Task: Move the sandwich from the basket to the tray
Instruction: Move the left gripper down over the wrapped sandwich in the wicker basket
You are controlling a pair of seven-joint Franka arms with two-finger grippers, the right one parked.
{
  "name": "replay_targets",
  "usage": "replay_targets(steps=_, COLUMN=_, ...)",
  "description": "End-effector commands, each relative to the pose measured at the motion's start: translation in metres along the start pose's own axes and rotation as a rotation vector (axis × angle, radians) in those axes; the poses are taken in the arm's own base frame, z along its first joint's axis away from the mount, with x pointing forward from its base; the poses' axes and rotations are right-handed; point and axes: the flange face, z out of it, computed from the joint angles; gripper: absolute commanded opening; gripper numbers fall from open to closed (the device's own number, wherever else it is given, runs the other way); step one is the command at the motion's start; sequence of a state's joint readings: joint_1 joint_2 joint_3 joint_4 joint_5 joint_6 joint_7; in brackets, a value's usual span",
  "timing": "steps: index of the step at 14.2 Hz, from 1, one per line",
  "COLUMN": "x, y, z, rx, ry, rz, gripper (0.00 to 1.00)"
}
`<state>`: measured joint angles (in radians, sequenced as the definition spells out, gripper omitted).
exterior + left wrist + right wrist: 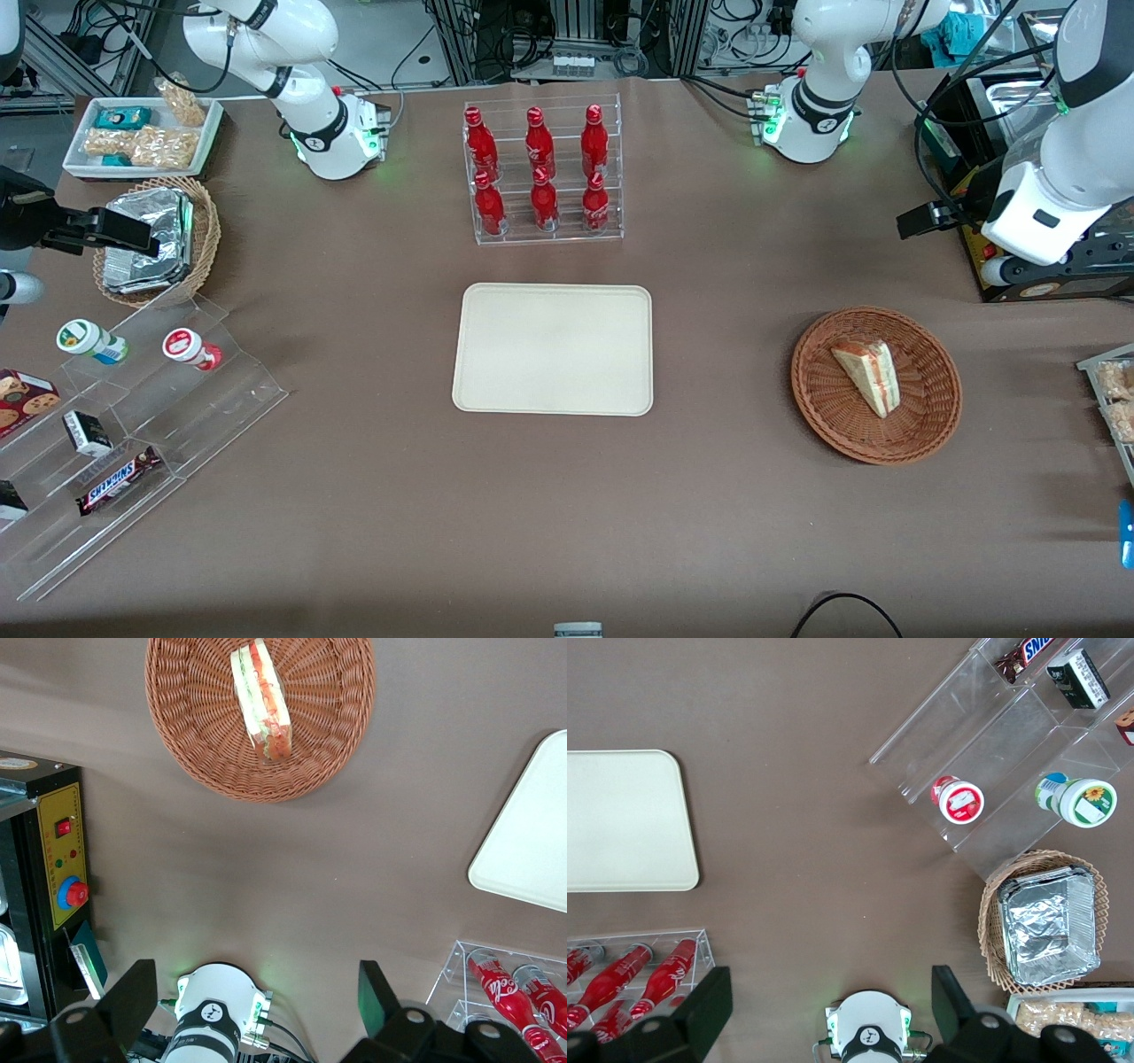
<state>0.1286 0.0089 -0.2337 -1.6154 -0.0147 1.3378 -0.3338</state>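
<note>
The sandwich (868, 377) (261, 704), a wrapped white wedge with red and green layers, lies in the reddish-brown wicker basket (815, 390) (177, 726) toward the working arm's end of the table. The cream tray (554, 348) (532, 850) (620, 819) lies bare at the table's middle. My gripper (917, 220) (255, 979) hangs high above the table, farther from the front camera than the basket and apart from it. Its fingers (133, 992) stand wide open with nothing between them.
A clear rack of red bottles (542, 173) stands farther from the front camera than the tray. A black control box with a red button (62, 859) sits near my gripper. A stepped acrylic stand (133, 425), a paler foil-filled basket (155, 239) and a white snack tray (142, 133) lie toward the parked arm's end.
</note>
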Motion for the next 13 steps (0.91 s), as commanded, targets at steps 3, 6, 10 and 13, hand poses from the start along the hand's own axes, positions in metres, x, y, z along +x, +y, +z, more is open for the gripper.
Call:
replay_targets(steps=3, x=0.002, y=0.000, z=-0.012, rx=0.001, ry=0.023, rz=0.001, gripper=1.00)
replay_targets(steps=6, x=0.006, y=0.000, z=-0.009, rx=0.010, ry=0.021, rz=0.001, gripper=1.00)
replay_targets(steps=10, x=0.006, y=-0.003, z=-0.008, rx=0.014, ry=0.018, rz=-0.004, gripper=1.00)
replay_targets(steps=13, x=0.008, y=-0.008, z=-0.002, rx=0.020, ry=-0.004, rz=-0.033, gripper=1.00)
